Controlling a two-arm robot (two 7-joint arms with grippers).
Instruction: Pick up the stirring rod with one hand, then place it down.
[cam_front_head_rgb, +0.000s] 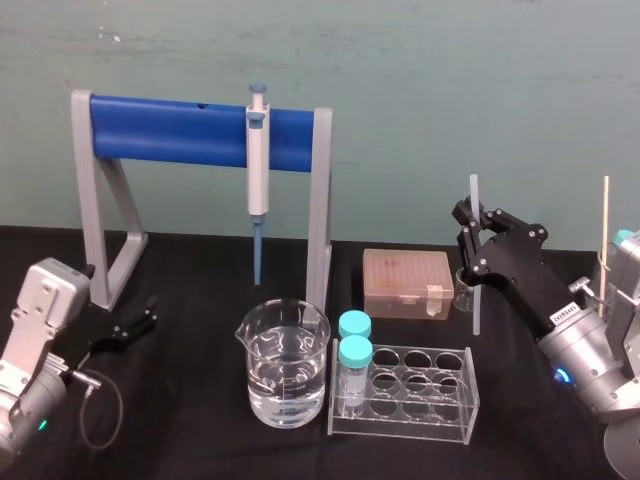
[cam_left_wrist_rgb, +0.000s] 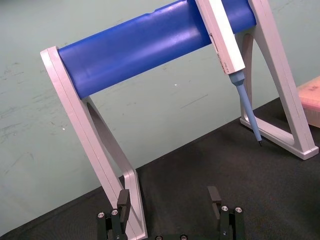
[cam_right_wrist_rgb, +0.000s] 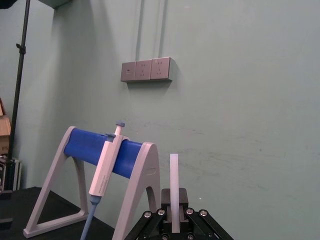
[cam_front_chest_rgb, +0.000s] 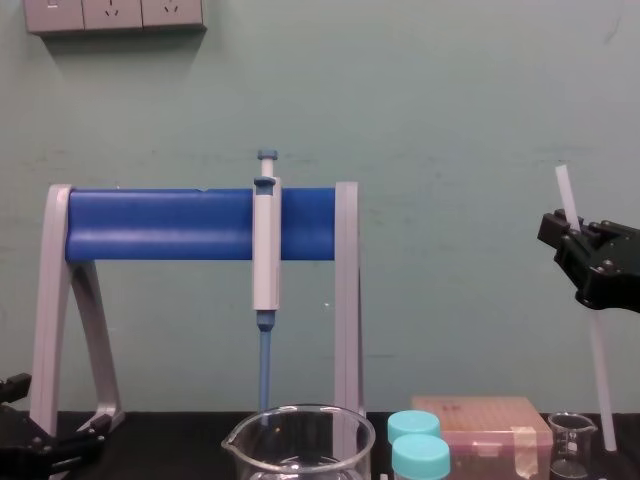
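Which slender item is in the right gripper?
The whitish stirring rod, clamped upright in the right gripper; the pipette hangs on the rack; left gripper sits open.

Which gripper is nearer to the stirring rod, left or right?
Right. The right gripper is shut on the stirring rod; the left gripper lies far off by the pipette stand.

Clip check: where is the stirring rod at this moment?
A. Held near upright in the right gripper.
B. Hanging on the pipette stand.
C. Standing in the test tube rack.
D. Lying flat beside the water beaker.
A: the right gripper is shut on the stirring rod, holding it near upright beside the small beaker; the left gripper sits open, low at the left.
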